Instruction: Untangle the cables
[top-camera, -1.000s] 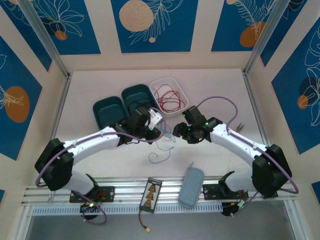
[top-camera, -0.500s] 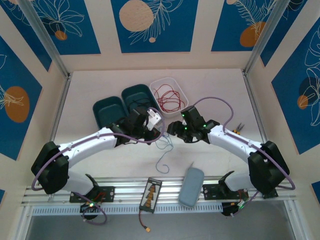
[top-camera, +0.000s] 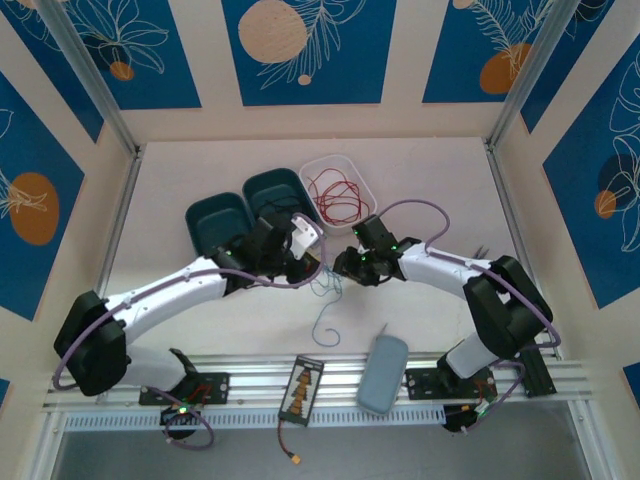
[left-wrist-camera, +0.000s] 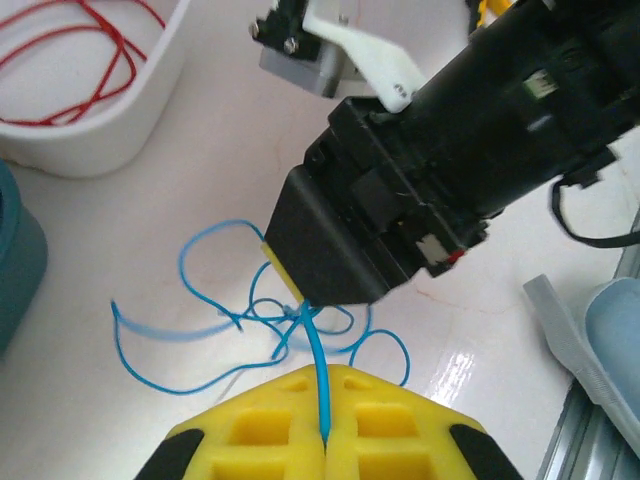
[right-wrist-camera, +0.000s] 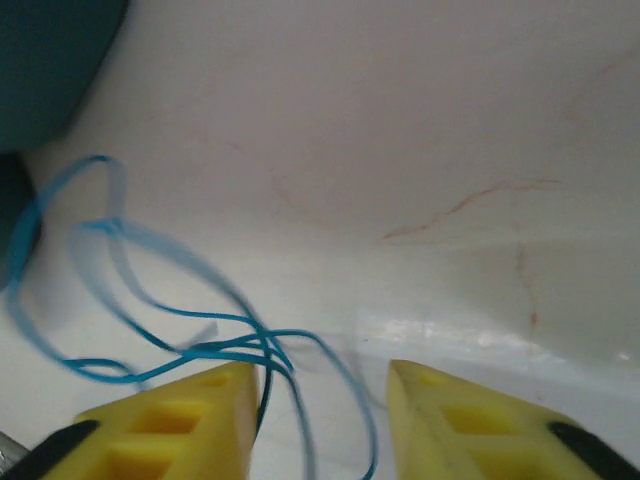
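Overhead, white table (top-camera: 200, 170), blue-patterned walls (top-camera: 330, 60); left fingers (left-wrist-camera: 250, 440) pinch blue cable (left-wrist-camera: 315, 370), right fingers (right-wrist-camera: 170, 430) apart.

Robot lab test cell, not domestic. Evidence: white tabletop (top-camera: 430, 175) enclosed on 3 sides by printed blue-leaf panels (top-camera: 330, 60) w/ alu. frame posts (top-camera: 95, 85) at corners; left arm (top-camera: 175, 288) and right arm (top-camera: 440, 268) bolted to slotted alu. rail (top-camera: 250, 368) at near edge; exposed purple cabling (top-camera: 425, 203) along arms; bare circuit board (top-camera: 302, 390) lying on rail; plastic trays (top-camera: 212, 228) at rear centre.
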